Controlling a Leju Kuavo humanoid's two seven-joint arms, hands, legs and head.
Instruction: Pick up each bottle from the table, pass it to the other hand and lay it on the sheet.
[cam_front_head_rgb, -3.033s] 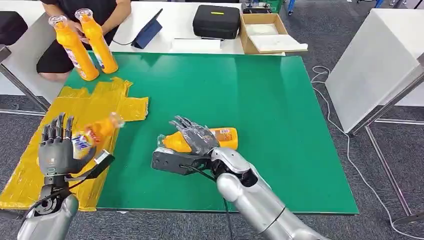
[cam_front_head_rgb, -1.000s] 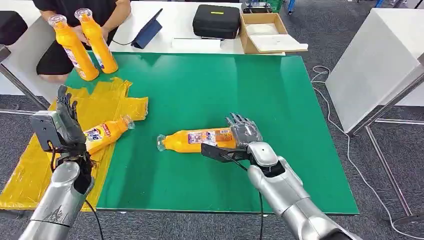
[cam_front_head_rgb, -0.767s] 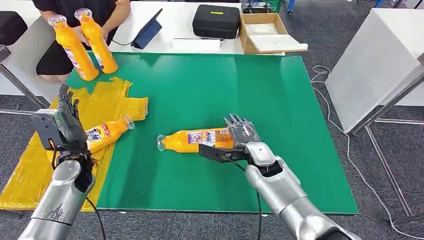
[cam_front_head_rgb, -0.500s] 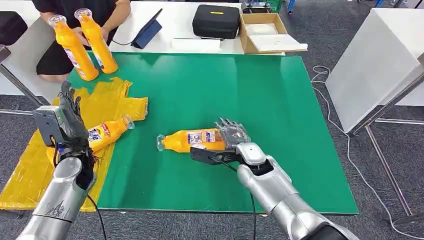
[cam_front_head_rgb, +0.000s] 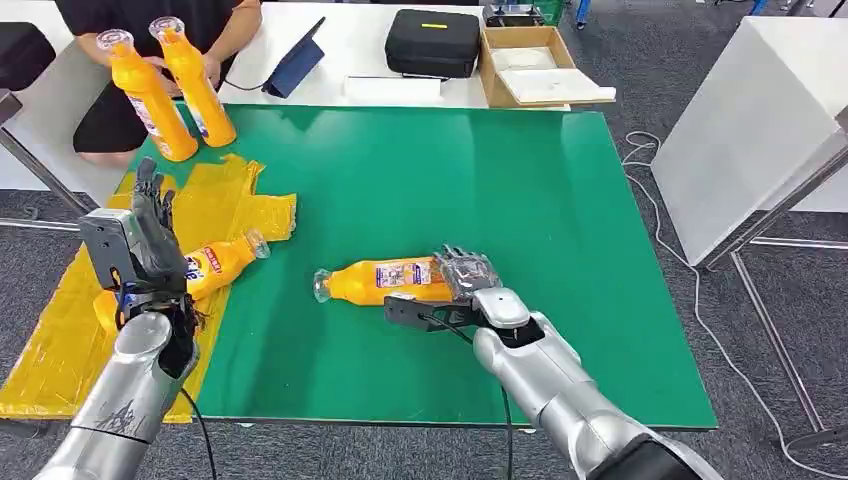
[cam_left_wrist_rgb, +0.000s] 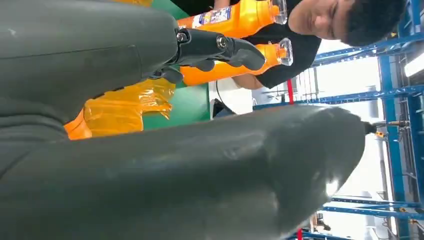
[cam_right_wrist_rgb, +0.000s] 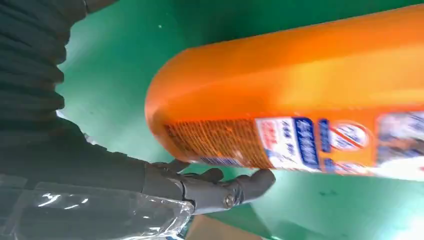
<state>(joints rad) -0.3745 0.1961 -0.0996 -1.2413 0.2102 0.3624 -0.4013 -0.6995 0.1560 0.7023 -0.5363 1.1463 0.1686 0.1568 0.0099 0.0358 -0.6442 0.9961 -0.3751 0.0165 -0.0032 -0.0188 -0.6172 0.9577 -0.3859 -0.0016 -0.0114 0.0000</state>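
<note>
**One bottle on the sheet, second at the grasp stage, two more waiting**

Bottle on the desk (cam_front_head_rgb: 385, 280): orange, lying on its side on the green desk (cam_front_head_rgb: 560, 230), cap end toward the yellow sheet (cam_front_head_rgb: 60, 340). The right hand (cam_front_head_rgb: 462, 275) sits at its base end; in the right wrist view the fingers (cam_right_wrist_rgb: 220, 187) curl under the base, touching or nearly so. Whether the grip is closed, I cannot tell. The bottle looks not yet lifted.

Bottle on the sheet (cam_front_head_rgb: 215, 265): lies on its side, neck reaching the sheet's edge toward the green. Judged done. The left hand (cam_front_head_rgb: 150, 240) stands raised just beside it, fingers straight and apart, holding nothing.

Standing bottles (cam_front_head_rgb: 170, 90): two upright at the far left corner of the desk, a person's hands behind them. Judged still to do, after the current one is lifted, passed to the left hand and laid down.

Containers: cardboard box (cam_front_head_rgb: 540, 65) on the white table beyond, open, with pale flat contents I cannot identify. Black case (cam_front_head_rgb: 433, 42) beside it, closed.
</note>
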